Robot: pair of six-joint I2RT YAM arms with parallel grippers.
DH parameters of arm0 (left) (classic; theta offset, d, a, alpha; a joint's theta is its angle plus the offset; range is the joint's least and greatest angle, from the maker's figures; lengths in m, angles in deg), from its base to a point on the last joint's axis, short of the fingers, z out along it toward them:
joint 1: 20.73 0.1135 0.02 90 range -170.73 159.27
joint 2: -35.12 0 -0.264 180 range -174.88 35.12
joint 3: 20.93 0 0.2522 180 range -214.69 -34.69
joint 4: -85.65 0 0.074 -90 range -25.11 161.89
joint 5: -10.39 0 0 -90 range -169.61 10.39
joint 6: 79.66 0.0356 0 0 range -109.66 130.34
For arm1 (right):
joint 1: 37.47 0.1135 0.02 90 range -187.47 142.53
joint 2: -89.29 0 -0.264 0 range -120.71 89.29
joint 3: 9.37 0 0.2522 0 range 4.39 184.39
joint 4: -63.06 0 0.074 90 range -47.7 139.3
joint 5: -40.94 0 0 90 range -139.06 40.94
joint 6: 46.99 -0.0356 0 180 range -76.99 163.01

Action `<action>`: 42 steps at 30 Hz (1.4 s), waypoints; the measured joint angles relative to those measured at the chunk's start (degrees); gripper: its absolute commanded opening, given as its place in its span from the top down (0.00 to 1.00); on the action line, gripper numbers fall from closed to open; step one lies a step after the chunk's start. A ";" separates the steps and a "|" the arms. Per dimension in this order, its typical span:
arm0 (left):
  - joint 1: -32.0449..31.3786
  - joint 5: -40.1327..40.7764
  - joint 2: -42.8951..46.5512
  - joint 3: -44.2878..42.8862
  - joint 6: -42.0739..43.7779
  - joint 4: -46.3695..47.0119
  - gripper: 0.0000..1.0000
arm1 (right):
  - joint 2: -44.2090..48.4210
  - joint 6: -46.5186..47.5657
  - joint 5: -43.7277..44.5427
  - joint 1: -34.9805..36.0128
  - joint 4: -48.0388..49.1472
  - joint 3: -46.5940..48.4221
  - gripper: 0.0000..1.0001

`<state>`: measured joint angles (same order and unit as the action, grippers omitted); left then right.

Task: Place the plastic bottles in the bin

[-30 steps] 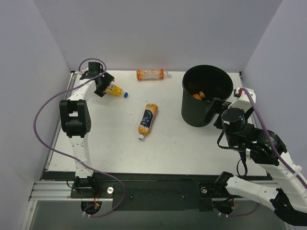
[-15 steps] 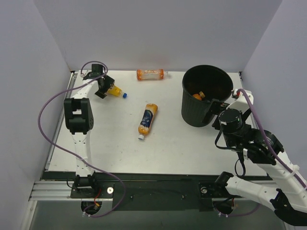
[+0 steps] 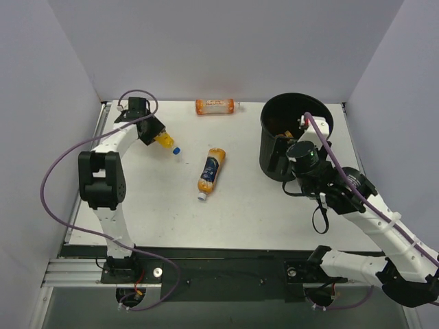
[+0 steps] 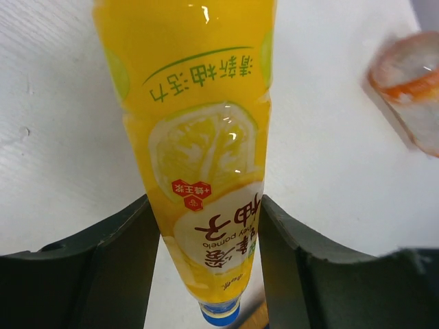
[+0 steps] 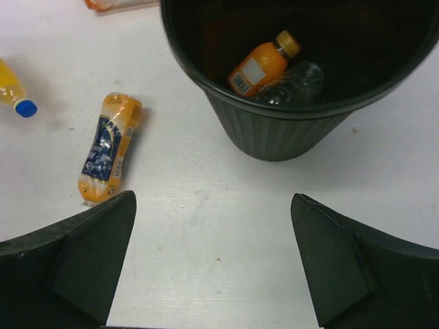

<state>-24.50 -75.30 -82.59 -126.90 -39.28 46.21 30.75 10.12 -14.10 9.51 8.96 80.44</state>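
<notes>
My left gripper (image 3: pixel 153 133) is shut on a yellow plastic bottle (image 4: pixel 199 137) with a blue cap, both fingers pressed to its sides. The bottle (image 3: pixel 165 142) hangs tilted at the table's far left, cap toward the middle. A bottle with a dark blue label (image 3: pixel 211 171) lies mid-table, also in the right wrist view (image 5: pixel 108 147). An orange bottle (image 3: pixel 216 106) lies by the back wall. The black bin (image 3: pixel 296 97) stands far right; inside it lie an orange bottle (image 5: pixel 259 66) and a clear one (image 5: pixel 295 83). My right gripper (image 5: pixel 212 260) is open and holds nothing, just in front of the bin (image 5: pixel 274 133).
White walls close in the table at the back and both sides. The right arm's purple cable (image 3: pixel 322 147) arches across the bin's mouth. Bare tabletop (image 3: pixel 171 205) lies between the dark-label bottle and the near edge.
The left gripper has shut on the yellow bottle and raised and turned it toward the middle. The right arm has swung left, up against the bin's front.
</notes>
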 measured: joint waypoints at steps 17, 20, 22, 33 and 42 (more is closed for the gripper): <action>-11.32 -34.27 35.04 20.24 4.74 9.70 0.61 | -19.80 9.94 -17.90 4.92 5.73 12.07 0.10; -14.12 -35.78 37.88 25.57 2.03 12.68 0.62 | -21.16 9.51 -20.72 4.92 7.37 12.07 0.10; -15.74 -36.33 38.80 27.45 0.70 13.53 0.61 | -21.90 8.68 -22.49 4.92 9.40 11.82 0.10; -20.09 -36.46 43.10 29.53 -2.36 16.70 0.62 | -26.51 1.73 -31.19 4.92 19.87 8.37 0.16; -20.09 -36.26 44.02 31.01 -3.85 19.52 0.49 | -27.15 -1.60 -33.81 4.92 24.11 3.65 0.62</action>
<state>-44.59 -111.56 -38.57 -95.88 -43.13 65.73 3.60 8.53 -47.92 14.43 33.07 84.09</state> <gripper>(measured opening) 0.626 0.537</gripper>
